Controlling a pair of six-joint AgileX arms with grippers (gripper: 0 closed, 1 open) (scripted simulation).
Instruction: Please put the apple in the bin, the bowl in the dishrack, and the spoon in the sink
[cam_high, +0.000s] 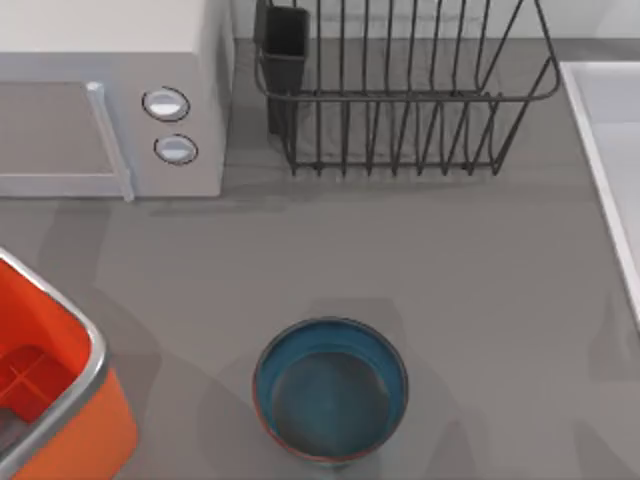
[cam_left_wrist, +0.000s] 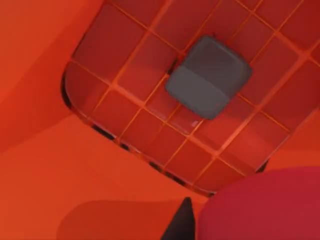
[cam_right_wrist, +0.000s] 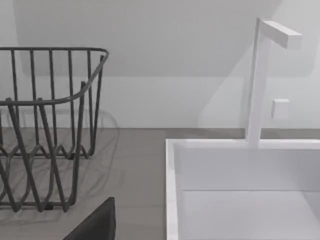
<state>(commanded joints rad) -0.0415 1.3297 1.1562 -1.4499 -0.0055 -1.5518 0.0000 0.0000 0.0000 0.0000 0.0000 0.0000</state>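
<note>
Hanging inside the bin (cam_left_wrist: 125, 125), the left tool, with a finger state one could not tell, had the apple (cam_left_wrist: 265, 205) close beside it, which risked a bounce off the ribbed floor if released carelessly.

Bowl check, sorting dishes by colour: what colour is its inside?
Teal-blue inside the bowl, clearest in the top view.

No readable text, labels or numbers anywhere I look. The white box-shaped microwave (cam_high: 110, 100) has two round unmarked knobs (cam_high: 166, 104).
</note>
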